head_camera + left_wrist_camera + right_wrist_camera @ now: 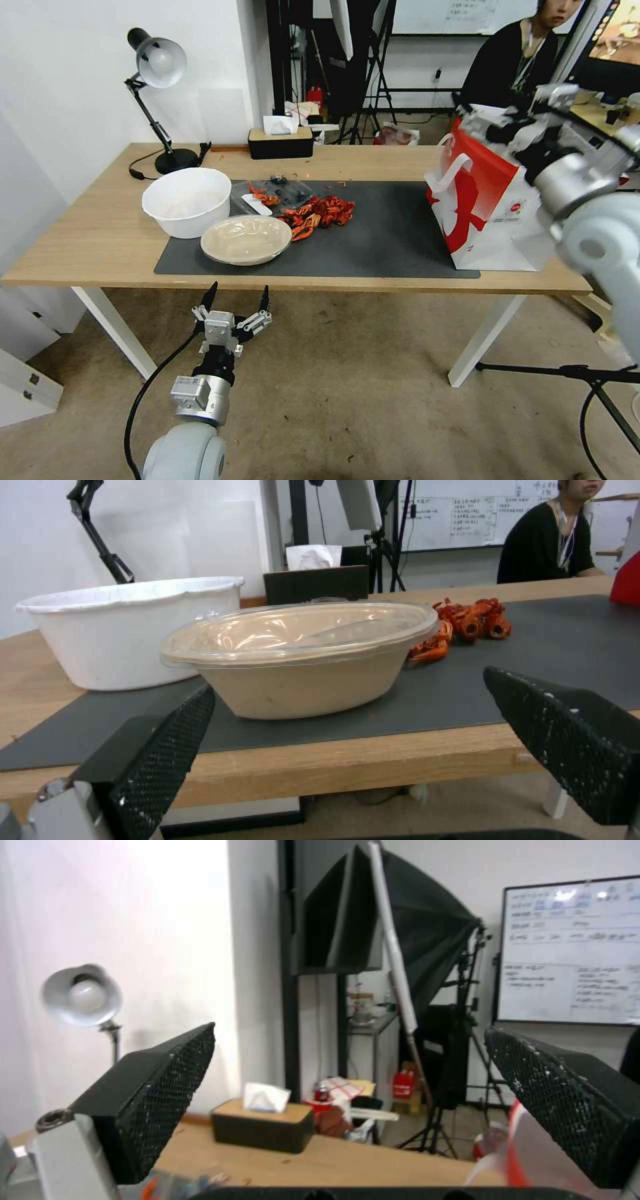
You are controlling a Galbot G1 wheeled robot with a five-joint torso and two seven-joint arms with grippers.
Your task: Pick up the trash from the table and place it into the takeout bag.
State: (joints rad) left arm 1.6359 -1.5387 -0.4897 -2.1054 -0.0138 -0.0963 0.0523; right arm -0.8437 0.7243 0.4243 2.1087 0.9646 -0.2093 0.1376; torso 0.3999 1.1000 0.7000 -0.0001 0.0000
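The desk (100, 247) carried the takeout bag (490, 207) at its right end, the right gripper (347, 1100) spread above it. The beige bowl (245, 239) sat on the mat's left, lidded, light, slippery; best pinched at its rim. Left gripper (237, 301) hung spread in front of the desk edge.

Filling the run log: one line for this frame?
left gripper: open, in front of table edge, facing lidded beige bowl | right gripper: open, above takeout bag | crayfish shells: on mat

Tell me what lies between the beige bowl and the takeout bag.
Head view: crayfish shells beside the beige bowl, then bare dark mat up to the takeout bag.
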